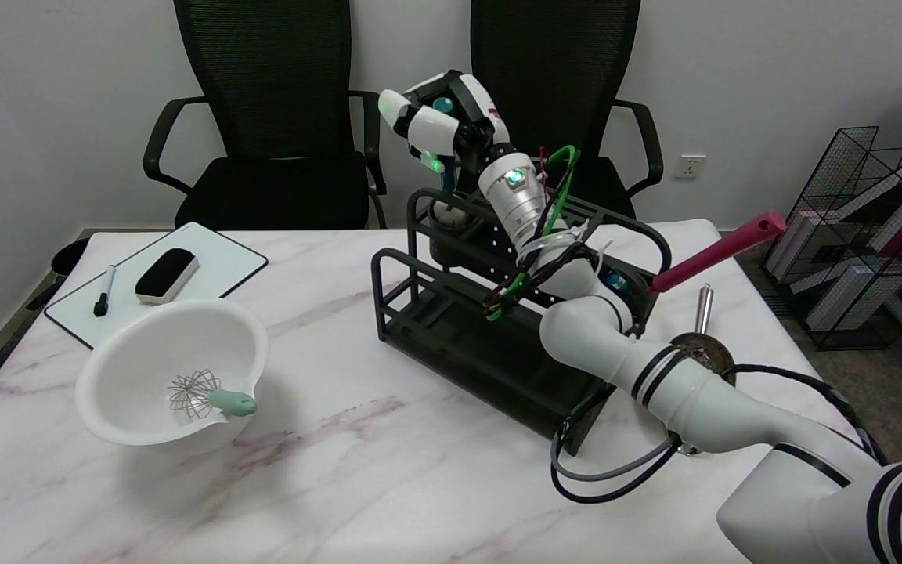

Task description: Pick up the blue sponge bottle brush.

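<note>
The blue sponge bottle brush [444, 160] is grasped by its handle in the right hand [441, 119], held upright with its lower end still in the black rack [451, 313].

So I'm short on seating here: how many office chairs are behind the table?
2. One black mesh chair stands behind the table's left half, the other behind the right half, partly blocked by the right hand. More could sit outside the frame.
</note>
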You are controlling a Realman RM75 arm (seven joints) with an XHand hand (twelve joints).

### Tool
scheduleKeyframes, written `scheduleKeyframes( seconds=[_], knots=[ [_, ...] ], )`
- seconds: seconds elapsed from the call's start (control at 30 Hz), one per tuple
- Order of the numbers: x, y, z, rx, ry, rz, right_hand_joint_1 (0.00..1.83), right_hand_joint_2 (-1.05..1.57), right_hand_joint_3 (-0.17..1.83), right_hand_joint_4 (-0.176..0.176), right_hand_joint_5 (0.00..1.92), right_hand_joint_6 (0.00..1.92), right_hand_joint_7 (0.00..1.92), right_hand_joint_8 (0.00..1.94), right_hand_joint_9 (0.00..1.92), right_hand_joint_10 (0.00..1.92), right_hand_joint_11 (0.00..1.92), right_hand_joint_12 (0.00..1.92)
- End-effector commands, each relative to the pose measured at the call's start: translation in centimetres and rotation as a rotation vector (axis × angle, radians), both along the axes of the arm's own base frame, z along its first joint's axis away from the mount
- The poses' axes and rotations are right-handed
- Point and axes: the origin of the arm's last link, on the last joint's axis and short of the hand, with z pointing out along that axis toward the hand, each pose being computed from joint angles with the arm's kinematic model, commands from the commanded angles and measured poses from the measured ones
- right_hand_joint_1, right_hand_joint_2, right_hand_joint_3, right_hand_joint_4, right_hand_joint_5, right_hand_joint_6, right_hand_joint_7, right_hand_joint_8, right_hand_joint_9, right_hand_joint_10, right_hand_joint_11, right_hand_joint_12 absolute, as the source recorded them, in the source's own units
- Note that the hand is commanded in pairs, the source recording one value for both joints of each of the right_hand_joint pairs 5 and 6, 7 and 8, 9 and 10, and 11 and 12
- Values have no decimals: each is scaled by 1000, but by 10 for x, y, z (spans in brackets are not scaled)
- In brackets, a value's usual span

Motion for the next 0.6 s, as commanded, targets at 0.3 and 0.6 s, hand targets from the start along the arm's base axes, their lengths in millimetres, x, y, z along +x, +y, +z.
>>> scheduleKeyframes(
  seconds=[0.3, 0.6],
  knots=[
    [9, -6, 20, 49, -117, -108, 918, 1571, 454, 0, 1920, 1920, 1920, 1920, 1920, 1920, 1920, 1920],
    [12, -7, 23, 61, -141, -125, 943, 1571, 434, 0, 1920, 1920, 1920, 1920, 1920, 1920, 1920, 1920]
  ],
)
